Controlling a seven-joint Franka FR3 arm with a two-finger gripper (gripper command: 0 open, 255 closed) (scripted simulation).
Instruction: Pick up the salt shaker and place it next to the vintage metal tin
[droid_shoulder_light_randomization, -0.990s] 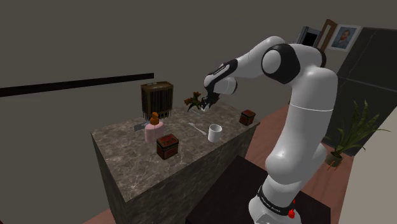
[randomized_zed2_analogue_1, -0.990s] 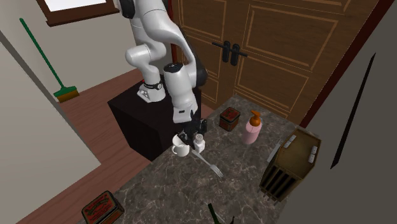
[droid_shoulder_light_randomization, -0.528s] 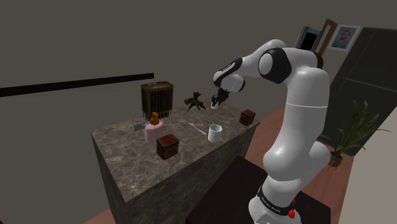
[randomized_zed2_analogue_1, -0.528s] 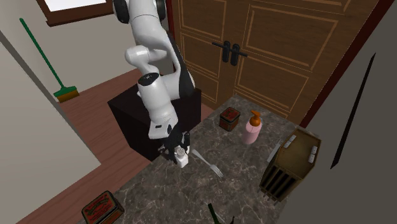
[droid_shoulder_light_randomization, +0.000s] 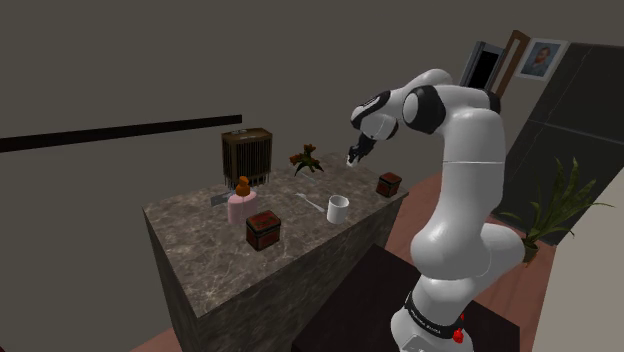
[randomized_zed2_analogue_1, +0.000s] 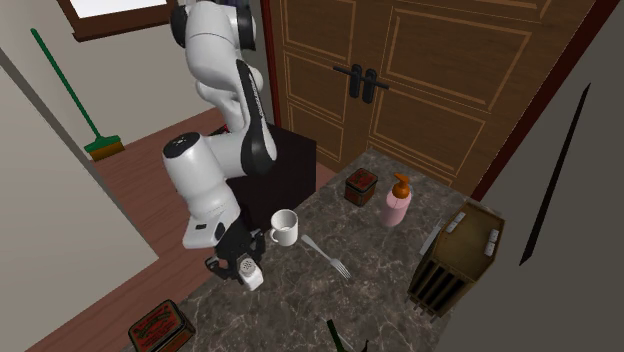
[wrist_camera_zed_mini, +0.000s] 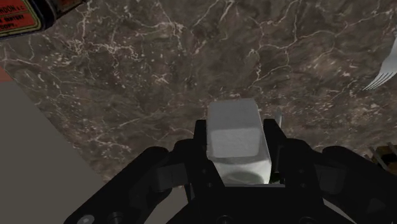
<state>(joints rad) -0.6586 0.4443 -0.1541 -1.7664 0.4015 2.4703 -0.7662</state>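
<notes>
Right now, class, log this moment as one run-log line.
gripper: shut on salt shaker | shaker: over marble counter | tin: apart from shaker | placement: not yet done

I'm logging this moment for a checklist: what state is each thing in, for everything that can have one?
hand: shut on the salt shaker
salt shaker: gripped, held above the counter
flat red tin: lid on, resting on the counter
small red tin: lid on
mug: upright
pump bottle: upright
fork: lying flat
double doors: shut
</notes>
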